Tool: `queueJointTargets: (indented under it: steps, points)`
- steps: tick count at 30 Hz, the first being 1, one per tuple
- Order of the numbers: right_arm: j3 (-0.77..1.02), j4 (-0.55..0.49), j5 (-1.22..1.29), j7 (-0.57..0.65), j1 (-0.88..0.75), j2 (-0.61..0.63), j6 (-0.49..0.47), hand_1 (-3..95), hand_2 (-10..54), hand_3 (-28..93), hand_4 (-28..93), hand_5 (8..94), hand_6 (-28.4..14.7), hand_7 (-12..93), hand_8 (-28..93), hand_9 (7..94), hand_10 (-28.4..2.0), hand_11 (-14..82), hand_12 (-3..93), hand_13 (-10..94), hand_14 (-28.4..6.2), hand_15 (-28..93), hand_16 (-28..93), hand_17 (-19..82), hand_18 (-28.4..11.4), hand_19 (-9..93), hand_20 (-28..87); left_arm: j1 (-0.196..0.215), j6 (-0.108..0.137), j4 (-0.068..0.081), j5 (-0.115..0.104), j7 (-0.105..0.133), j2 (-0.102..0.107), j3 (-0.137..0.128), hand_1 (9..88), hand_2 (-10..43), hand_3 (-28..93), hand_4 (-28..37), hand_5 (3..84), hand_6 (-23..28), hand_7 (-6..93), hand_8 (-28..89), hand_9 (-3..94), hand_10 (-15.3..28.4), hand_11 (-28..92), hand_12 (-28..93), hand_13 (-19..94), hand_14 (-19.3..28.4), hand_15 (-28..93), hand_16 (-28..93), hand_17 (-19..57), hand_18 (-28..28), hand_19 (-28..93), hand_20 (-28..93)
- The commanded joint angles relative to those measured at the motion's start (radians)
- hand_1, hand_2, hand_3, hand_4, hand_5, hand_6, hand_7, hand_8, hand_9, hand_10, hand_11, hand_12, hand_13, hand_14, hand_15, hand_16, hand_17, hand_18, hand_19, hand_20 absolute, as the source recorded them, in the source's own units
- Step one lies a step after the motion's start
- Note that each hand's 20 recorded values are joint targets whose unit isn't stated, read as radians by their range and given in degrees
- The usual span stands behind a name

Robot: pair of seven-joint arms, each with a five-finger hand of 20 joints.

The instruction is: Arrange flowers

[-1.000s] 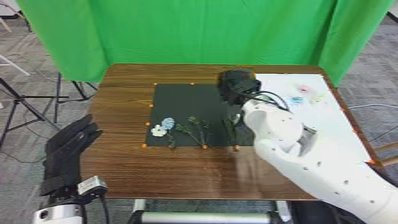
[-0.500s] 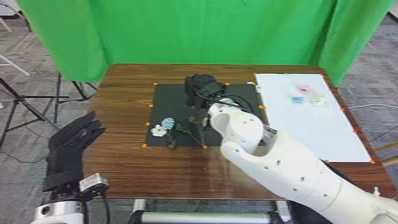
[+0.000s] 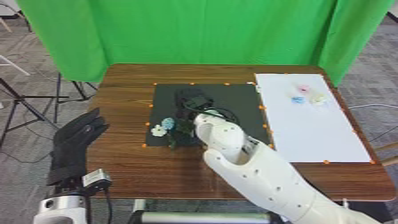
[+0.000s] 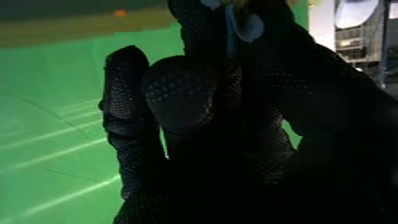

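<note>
Curtain: bright green, hanging folds (image 3: 209,37); beyond the right hand (image 3: 191,98), behind it in wrist view.
Table: brown wood (image 3: 133,172); below right hand, to the right of left hand (image 3: 73,138).
Tripod: dark, thin-legged (image 3: 18,97); left of left hand and farther out.
Carpet: mottled gray (image 3: 25,170); left of left hand.
Cable: pale, on carpet (image 3: 373,105); well right of right hand.

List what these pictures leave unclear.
Head view: whatever lies on the black mat beneath the right hand, hidden by it.
Right wrist view: what the pale bluish thing is, cut off by the top edge and partly covered by the hand.
Head view: petals of the pink flower on the white sheet, too small.
</note>
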Motion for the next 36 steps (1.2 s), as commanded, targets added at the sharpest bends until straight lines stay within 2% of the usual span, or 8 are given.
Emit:
queueJointTargets:
  steps: [1,10,12,18,19,23,32,36]
  points:
    - [0.004,0.021,-0.024,0.018,-0.015,-0.004,-0.009,54.1,-7.1,75,-28,78.7,-1.7,27,3,85.5,-9.4,23.5,32.5,77,-4.9,73,20,43,-19.5,93,12,-0.002,-0.009,0.003,0.0,-0.003,-0.001,0.007,26.6,3.0,83,-19.1,42.7,12.0,16.1,-11,34.6,20.2,40,7,24,26.9,67,-17,-9.2,21.2,59,4]
    - [0.024,0.02,-0.029,-0.003,-0.022,-0.016,-0.002,52.4,-8.1,77,-28,75.8,-2.1,28,2,83.6,-9.4,20.9,34.0,75,-5.6,73,20,41,-19.3,93,9,-0.006,-0.004,0.004,-0.009,-0.002,0.005,0.015,26.6,3.0,83,-19.2,42.8,12.0,16.0,-11,34.6,20.2,40,7,24,26.9,67,-17,-9.3,21.2,59,4]
    - [0.023,0.017,-0.033,-0.004,-0.02,-0.02,0.002,51.4,-8.5,77,-28,74.8,-2.3,28,2,82.9,-9.5,20.9,34.1,74,-5.8,73,20,40,-19.3,93,8,-0.005,-0.005,0.004,-0.002,-0.005,0.001,0.014,26.7,3.1,82,-19.2,42.8,12.0,16.0,-11,34.7,20.3,40,7,24,26.9,67,-17,-9.3,21.2,59,4]
    - [0.063,0.012,-0.058,-0.022,-0.034,-0.046,-0.033,48.4,-9.4,78,-28,71.6,-3.2,29,1,79.0,-10.4,22.2,32.4,71,-6.9,74,19,38,-19.6,93,6,-0.004,-0.009,0.003,0.0,-0.011,-0.001,0.01,26.7,3.0,83,-19.2,42.8,12.0,16.1,-11,34.7,20.2,40,7,24,26.9,67,-17,-9.3,21.3,59,4]
    - [0.019,0.007,-0.028,0.004,-0.013,-0.024,-0.012,48.0,-9.4,78,-28,71.4,-3.4,29,1,78.5,-10.5,22.7,31.9,71,-7.0,74,19,38,-19.6,93,6,-0.002,-0.009,0.003,0.001,-0.011,-0.002,0.009,26.8,3.1,82,-19.2,42.8,12.0,16.1,-11,34.8,20.2,40,7,24,27.0,67,-17,-9.3,21.3,59,4]
    - [0.069,-0.015,-0.059,-0.025,-0.051,-0.031,-0.069,45.7,-9.5,80,-28,69.7,-4.0,28,1,74.3,-11.9,26.0,28.8,69,-7.8,75,19,37,-19.8,93,4,-0.002,-0.008,0.002,0.001,-0.011,-0.002,0.011,26.9,3.1,82,-19.0,42.8,12.0,16.0,-11,34.8,20.2,40,7,25,27.0,67,-17,-9.3,21.2,59,4]
    - [0.067,-0.019,-0.049,-0.015,-0.049,-0.033,-0.088,42.6,-9.5,83,-28,67.1,-4.4,25,-1,68.9,-14.3,31.0,23.7,67,-8.6,76,18,35,-20.3,93,4,-0.004,-0.019,0.003,0.01,-0.02,-0.008,0.008,26.8,2.7,83,-18.7,42.9,12.1,16.0,-11,34.9,20.3,40,7,25,27.0,67,-17,-9.3,21.3,59,4]
    - [0.068,-0.02,-0.041,-0.005,-0.045,-0.032,-0.102,41.4,-9.5,85,-28,65.2,-4.6,24,-6,65.1,-15.9,34.4,19.2,65,-9.0,76,19,35,-20.4,93,3,-0.004,-0.021,0.004,0.013,-0.02,-0.011,0.008,26.8,2.7,83,-18.7,42.9,12.1,16.0,-11,34.8,20.2,40,7,25,27.0,67,-17,-9.3,21.2,59,4]
